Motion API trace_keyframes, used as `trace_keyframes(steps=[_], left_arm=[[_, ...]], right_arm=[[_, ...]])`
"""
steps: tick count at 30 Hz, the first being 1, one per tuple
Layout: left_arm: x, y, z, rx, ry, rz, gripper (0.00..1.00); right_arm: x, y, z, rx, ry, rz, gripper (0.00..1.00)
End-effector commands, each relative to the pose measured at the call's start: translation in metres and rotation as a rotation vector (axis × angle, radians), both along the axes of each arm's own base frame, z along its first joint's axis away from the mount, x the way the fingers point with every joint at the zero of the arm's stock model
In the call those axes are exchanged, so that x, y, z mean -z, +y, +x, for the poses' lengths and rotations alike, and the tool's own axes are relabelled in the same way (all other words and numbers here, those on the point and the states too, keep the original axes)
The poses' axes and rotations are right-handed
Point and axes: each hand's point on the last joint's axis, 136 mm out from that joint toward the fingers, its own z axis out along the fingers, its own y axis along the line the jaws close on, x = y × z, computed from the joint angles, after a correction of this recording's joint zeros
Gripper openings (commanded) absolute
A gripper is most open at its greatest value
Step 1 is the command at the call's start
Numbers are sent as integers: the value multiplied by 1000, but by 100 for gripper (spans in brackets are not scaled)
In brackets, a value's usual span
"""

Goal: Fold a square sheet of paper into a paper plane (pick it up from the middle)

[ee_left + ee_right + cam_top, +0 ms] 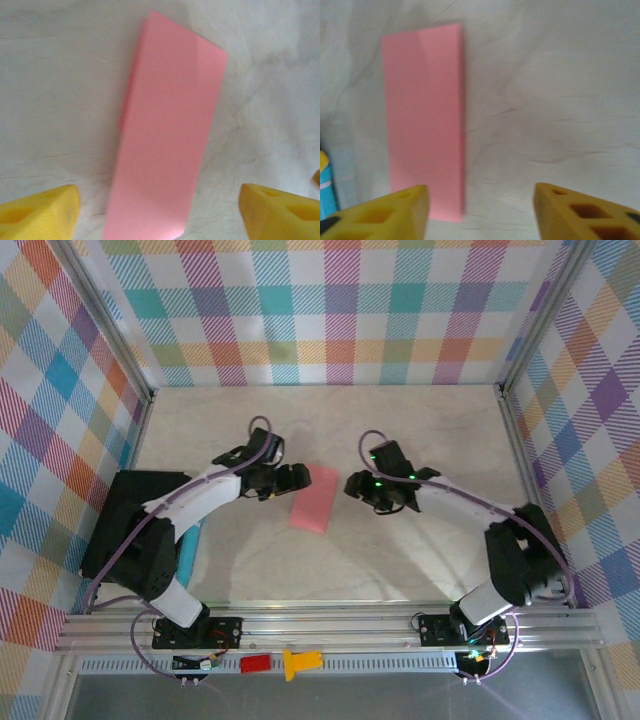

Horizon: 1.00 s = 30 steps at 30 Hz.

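Apparently halved, the pink paper (316, 498) lies flat for creasing, with the left gripper (297, 478) at 9 o'clock and the right gripper (353, 486) at 3 o'clock, both agape and empty.

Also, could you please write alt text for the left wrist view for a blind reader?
A salmon-pink sheet of paper, apparently folded into a long rectangle, lies flat on a pale marbled table, running from top centre to the bottom edge. The left gripper is open, its two yellow fingers at the bottom corners either side of the paper.
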Motion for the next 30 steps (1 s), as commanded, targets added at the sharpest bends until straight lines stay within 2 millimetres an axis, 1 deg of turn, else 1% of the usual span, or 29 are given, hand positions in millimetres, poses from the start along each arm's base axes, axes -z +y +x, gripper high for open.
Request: trace_keyframes(steps=[1, 3, 5, 6, 8, 10, 16, 20, 23, 25, 27, 29, 30], left_arm=[[1, 17, -4, -46, 15, -88, 89], [5, 31, -8, -72, 19, -83, 95], [7, 39, -10, -88, 17, -71, 100], [8, 42, -11, -92, 16, -67, 100], [10, 44, -13, -99, 21, -67, 100], [12, 44, -14, -100, 30, -69, 100], [19, 40, -16, -99, 61, -92, 100], [21, 37, -16, -100, 67, -112, 100], [23, 31, -17, -95, 76, -147, 100], [26, 26, -20, -87, 95, -181, 100], [24, 19, -17, -77, 82, -233, 100], [26, 12, -18, -76, 91, -277, 100], [26, 8, -19, -76, 97, -303, 100]], right_arm=[[0, 42, 3, -87, 4, 38, 47], [7, 63, 4, -130, 25, 47, 41], [17, 78, 3, -162, 51, 47, 40], [22, 84, 3, -177, 65, 47, 39], [31, 93, 2, -199, 94, 40, 38], [42, 95, 2, -203, 125, 17, 37], [74, 87, -3, -238, 198, -83, 39], [93, 71, -13, -289, 229, -172, 40], [101, 55, -23, -373, 218, -247, 41], [103, 44, -32, -456, 187, -287, 42], [101, 34, -39, -536, 152, -310, 42], [89, 37, -42, -591, 114, -276, 42], [78, 44, -42, -602, 88, -238, 42]])
